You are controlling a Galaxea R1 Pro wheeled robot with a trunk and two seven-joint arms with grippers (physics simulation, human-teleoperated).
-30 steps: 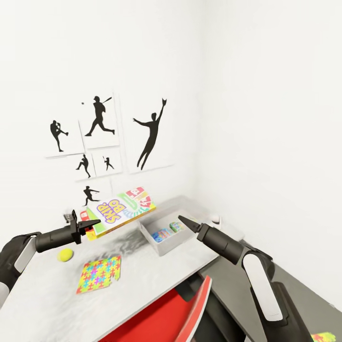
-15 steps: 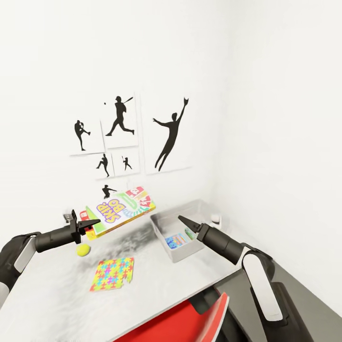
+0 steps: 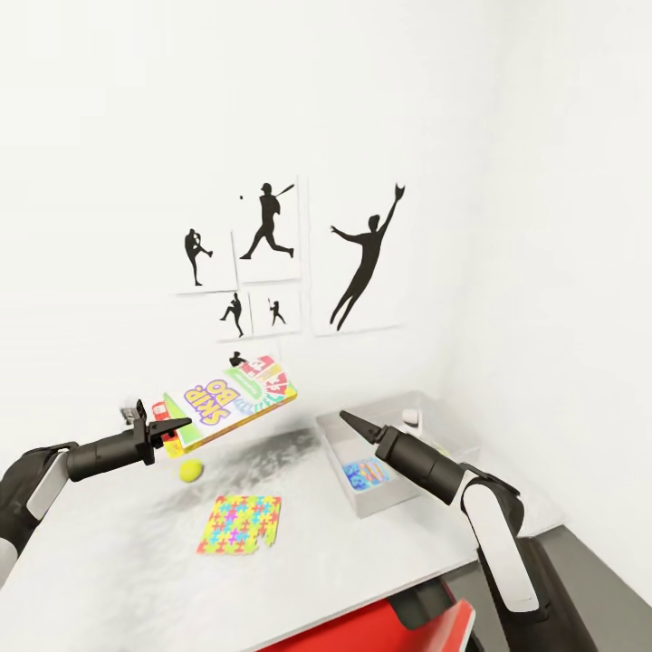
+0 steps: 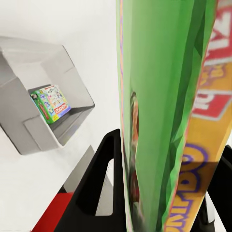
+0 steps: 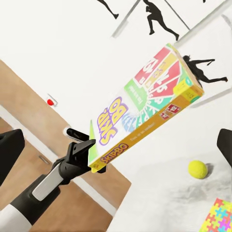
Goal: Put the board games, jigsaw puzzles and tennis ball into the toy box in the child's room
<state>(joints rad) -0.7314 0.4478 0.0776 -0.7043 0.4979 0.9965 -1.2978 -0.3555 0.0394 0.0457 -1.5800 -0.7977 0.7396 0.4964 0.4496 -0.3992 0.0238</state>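
My left gripper [image 3: 174, 425] is shut on the end of a large Skip-Bo board game [image 3: 232, 402], held tilted in the air above the white table [image 3: 109, 552]. Its green edge [image 4: 159, 121] stands between the black fingers [image 4: 104, 174]. A tennis ball [image 3: 190, 470] and a jigsaw puzzle [image 3: 240, 524] lie on the table below it. The grey toy box [image 3: 398, 407] sits to the right with a small blue board game [image 3: 365, 472] inside. My right gripper [image 3: 349, 419] hovers open at the box's left rim, its fingers [image 5: 225, 140] spread wide.
Black baseball silhouettes [image 3: 362, 258] hang on the white wall behind the table. A red chair [image 3: 398, 625] stands at the table's near edge. A small white object [image 3: 412, 417] sits behind the toy box. A red wall button [image 5: 50, 102] shows in the right wrist view.
The whole view has swung left, so the table, toy box and wall pictures sit further right in the picture. Both arms keep their pose, and the board game stays gripped.
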